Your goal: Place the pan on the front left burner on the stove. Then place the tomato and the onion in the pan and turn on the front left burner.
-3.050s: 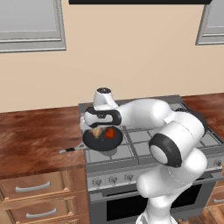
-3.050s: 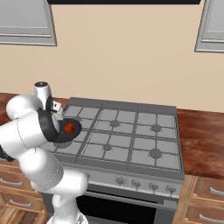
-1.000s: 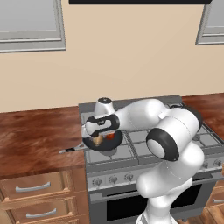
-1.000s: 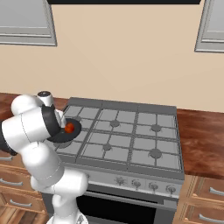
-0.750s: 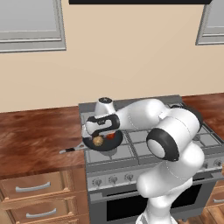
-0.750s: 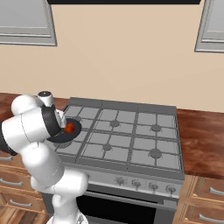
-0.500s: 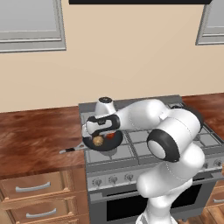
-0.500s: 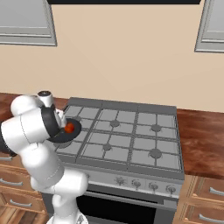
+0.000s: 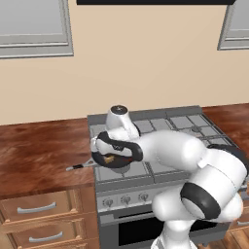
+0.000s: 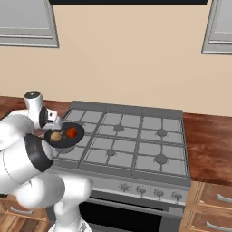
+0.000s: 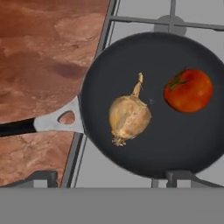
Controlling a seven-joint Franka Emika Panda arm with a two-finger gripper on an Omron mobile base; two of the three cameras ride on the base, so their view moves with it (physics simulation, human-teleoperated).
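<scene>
The black pan [image 11: 131,61] sits on the stove [image 10: 136,136] at its front left, covering the front left burner. Its thin handle [image 11: 17,127] reaches out over the wooden counter. Inside the pan lie the tan onion [image 11: 129,116] and, apart from it, the red tomato [image 11: 189,90]; both also show as onion [image 10: 56,135] and tomato [image 10: 71,132]. My gripper [image 10: 54,127] hangs straight above the pan [image 9: 113,163], open, with nothing between its fingers.
Brown wooden counter [image 11: 39,52] lies left of the stove, with drawers [image 9: 39,209] below it. A row of knobs [image 10: 145,192] runs along the stove's front. The other burners [image 10: 156,158] to the right carry nothing. My arm arches over the stove's front left.
The jaws have spread and the onion now lies free in the pan beside the tomato. The hand has risen slightly above the pan.
</scene>
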